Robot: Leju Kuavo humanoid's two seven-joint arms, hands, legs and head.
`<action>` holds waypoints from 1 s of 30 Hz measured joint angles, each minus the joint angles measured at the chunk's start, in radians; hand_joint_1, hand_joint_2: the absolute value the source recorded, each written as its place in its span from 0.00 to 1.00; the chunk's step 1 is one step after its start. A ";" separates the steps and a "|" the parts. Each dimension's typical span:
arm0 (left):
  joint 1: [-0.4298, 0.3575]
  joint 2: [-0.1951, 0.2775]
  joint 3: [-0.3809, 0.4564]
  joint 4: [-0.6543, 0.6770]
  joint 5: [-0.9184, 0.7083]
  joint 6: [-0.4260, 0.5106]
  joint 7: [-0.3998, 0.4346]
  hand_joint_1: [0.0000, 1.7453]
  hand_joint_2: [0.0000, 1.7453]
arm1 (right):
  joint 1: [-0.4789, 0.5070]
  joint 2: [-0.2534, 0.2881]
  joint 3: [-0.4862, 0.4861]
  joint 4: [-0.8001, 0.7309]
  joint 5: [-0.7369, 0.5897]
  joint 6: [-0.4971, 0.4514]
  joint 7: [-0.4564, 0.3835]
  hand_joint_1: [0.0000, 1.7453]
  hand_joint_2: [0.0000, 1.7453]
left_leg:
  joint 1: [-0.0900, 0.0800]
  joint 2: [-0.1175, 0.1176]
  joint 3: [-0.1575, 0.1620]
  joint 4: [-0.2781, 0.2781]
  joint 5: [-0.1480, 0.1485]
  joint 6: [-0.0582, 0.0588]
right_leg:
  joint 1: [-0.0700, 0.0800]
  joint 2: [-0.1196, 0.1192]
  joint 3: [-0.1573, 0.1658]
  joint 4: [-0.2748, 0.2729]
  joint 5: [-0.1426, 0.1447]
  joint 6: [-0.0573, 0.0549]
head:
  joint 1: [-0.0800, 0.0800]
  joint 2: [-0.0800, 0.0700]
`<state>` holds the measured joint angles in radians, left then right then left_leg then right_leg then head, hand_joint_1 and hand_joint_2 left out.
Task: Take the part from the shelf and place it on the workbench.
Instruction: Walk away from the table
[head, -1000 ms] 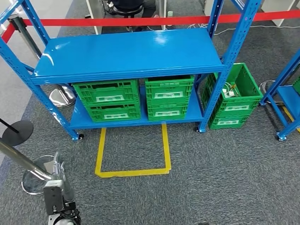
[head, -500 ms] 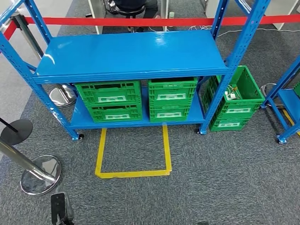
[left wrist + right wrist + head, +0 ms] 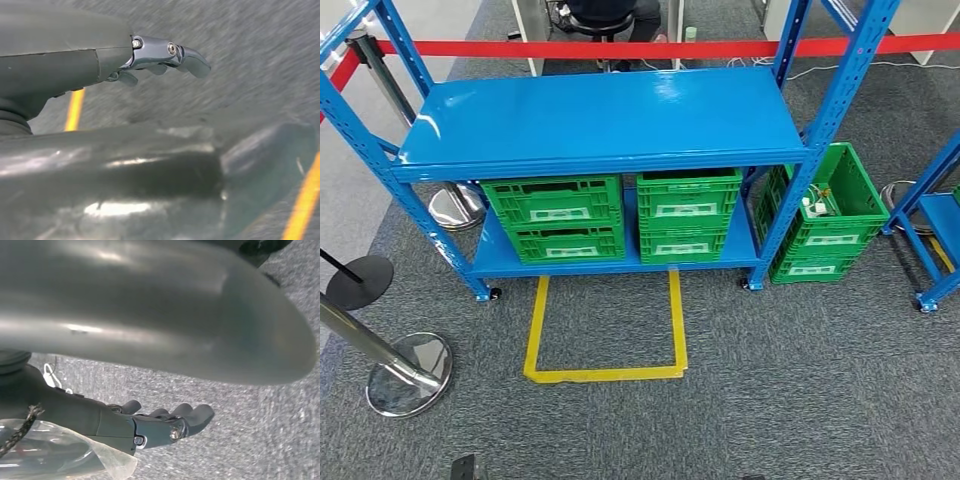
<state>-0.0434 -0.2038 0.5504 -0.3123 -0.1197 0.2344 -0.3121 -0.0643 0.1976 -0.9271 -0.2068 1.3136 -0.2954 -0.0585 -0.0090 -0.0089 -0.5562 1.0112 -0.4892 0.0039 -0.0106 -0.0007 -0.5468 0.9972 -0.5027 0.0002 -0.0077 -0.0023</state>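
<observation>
The blue shelf (image 3: 599, 115) stands ahead, its top board bare. On its lower board sit green crates (image 3: 555, 215), stacked in two piles. Beside the shelf's right post stands another green crate stack (image 3: 841, 235), and a small white item with wires (image 3: 812, 207) lies in its open top crate. My left hand (image 3: 166, 55) hangs over grey carpet with its fingers stretched out and holds nothing. My right hand (image 3: 166, 426) also hangs over carpet, fingers apart, nothing in it.
A yellow taped square (image 3: 605, 335) marks the carpet in front of the shelf. Two chrome stanchion bases (image 3: 409, 372) and a black one (image 3: 359, 282) stand at the left, and a red belt (image 3: 622, 47) runs behind. A second blue rack (image 3: 935, 215) is at the right.
My left arm has dropped out of the lower left of the head view, leaving only a dark tip. The camera has shifted a little; the shelf and crates have not moved.
</observation>
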 joint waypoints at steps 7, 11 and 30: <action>0.005 0.002 0.003 0.052 -0.109 0.015 0.287 0.00 0.00 | -0.002 0.000 0.000 0.000 0.027 0.016 0.020 0.00 1.00 | 0.013 0.004 -0.123 0.263 -0.095 -0.023 | -0.003 -0.004 0.011 -0.002 -0.007 -0.016 | -0.007 0.000; 0.000 0.002 -0.017 0.067 -0.161 0.017 0.496 0.00 0.00 | -0.007 0.000 0.004 0.000 0.050 0.023 0.038 0.00 1.00 | 0.007 0.006 -0.014 0.024 0.016 -0.003 | 0.001 -0.004 0.021 -0.001 -0.016 -0.004 | -0.006 0.000; 0.001 0.001 -0.026 0.081 -0.171 0.017 0.617 0.00 0.00 | -0.016 0.000 0.031 0.000 0.087 0.031 0.070 0.00 1.00 | -0.003 0.001 0.006 -0.005 0.007 0.039 | -0.009 0.004 0.006 0.003 -0.008 0.024 | 0.000 0.000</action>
<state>-0.0419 -0.2031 0.5246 -0.2310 -0.2903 0.2517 0.3051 -0.0804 0.1976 -0.8964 -0.2064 1.4002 -0.2641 0.0117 -0.0120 -0.0079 -0.5500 1.0066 -0.4827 0.0427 -0.0195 0.0032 -0.5403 0.9999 -0.5107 0.0246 -0.0080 -0.0023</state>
